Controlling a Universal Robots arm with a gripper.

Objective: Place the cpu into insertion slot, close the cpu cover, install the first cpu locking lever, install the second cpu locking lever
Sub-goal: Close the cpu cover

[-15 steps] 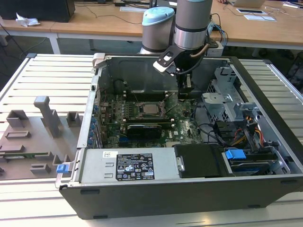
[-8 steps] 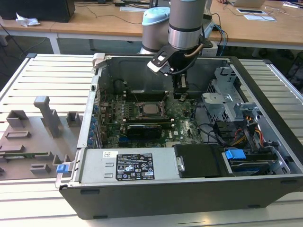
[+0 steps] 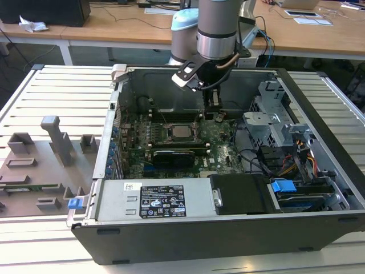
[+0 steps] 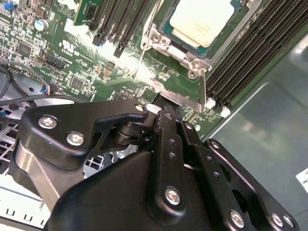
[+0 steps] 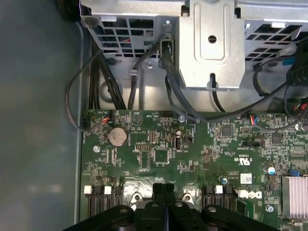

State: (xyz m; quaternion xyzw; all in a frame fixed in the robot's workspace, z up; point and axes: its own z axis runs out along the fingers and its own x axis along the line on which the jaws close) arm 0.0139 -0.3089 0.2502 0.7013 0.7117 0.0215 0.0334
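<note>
The computer case [image 3: 228, 240] lies open side up on the slatted table [image 3: 57, 85]. Against its near wall sits the power supply [image 3: 120, 200]. Beyond it lies the green motherboard [image 3: 222, 140], and the drive cage [image 3: 268, 123] occupies the exterior view's right.

The cpu [image 3: 181, 132] lies flat in the insertion slot [image 3: 166, 133] at mid-board, metal top facing up. It is square, so it has no long axis, and its edges run parallel to the slot's rim. In the second wrist view the cpu cover [image 4: 178, 49] lies down around the chip's edges, framing it.

Just beyond the slot, toward the exterior view's right, the gripper [image 3: 214, 112] points straight down into the case from a vertical wrist. In both wrist views its fingers [image 5: 158, 197] [image 4: 166, 125] are pressed together with nothing visible between them. The tips are just beside the slot's metal frame; contact cannot be determined.
</note>
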